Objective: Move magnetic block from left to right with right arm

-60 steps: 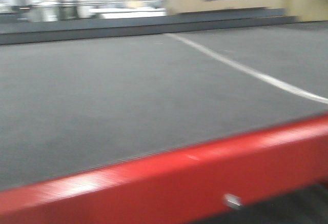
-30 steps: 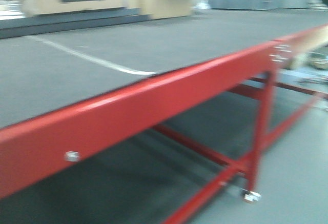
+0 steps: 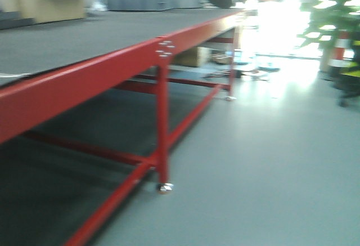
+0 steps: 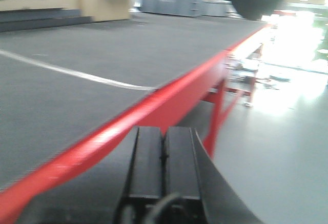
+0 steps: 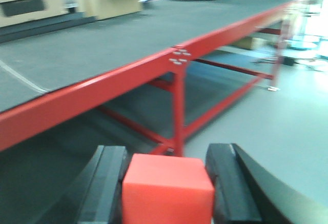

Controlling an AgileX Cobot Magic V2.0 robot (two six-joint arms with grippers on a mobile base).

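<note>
Gripping the magnetic block (image 5: pixel 167 190) between my right gripper (image 5: pixel 167 170) fingers; left gripper (image 4: pixel 164 134) jaws pressed together, near the red-framed table (image 4: pixel 169 98) edge.

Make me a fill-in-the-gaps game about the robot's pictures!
The small red-orange cube sits between the right gripper's two black ____.
The left gripper's black fingers are pressed ____, holding nothing.
The long grey-topped table has a metal frame coloured ____.
Missing words: fingers; together; red.
</note>
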